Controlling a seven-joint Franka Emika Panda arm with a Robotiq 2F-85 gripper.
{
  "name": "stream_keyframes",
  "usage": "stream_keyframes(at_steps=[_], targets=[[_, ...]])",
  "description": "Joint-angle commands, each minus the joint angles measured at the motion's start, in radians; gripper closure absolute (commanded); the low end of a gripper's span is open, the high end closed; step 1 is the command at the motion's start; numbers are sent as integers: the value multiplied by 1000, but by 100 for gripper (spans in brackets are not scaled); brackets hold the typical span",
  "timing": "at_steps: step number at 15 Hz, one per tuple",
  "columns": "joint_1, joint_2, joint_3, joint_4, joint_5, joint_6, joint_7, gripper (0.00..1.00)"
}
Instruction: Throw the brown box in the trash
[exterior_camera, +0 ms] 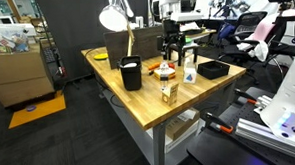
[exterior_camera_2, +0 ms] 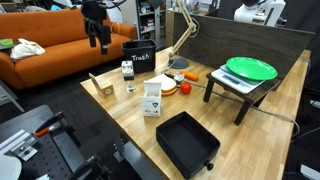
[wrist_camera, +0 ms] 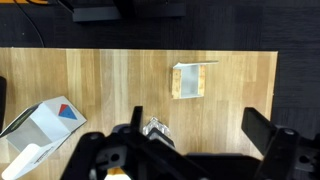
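Brown box (exterior_camera: 169,92): small tan-brown carton, upright on the wooden table (exterior_camera: 118,94) near its edge. From above in the wrist view, the box (wrist_camera: 190,80) shows as a pale-rimmed rectangle.
Trash (exterior_camera_2: 139,58): black tapered bin, upright, lettered "Trash", on the same table, apart from the box.

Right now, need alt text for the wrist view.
Looking straight down: the brown box sits on the wooden table near the edge at the top of the picture, untouched by the open end effector, whose dark fingers fill the bottom. A white carton with red and blue marking lies at lower left.
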Motion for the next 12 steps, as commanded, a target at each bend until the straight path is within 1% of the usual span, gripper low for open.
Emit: stream_keyframes(at_steps=[1,7,9,12], targets=[[11,80,12,-13,29,76,-2,0],[45,229,49,-37,131,179,-25,0],[49,265,60,-37,166,192,-39,0],[57,315,69,-21,179,201,-34,0]])
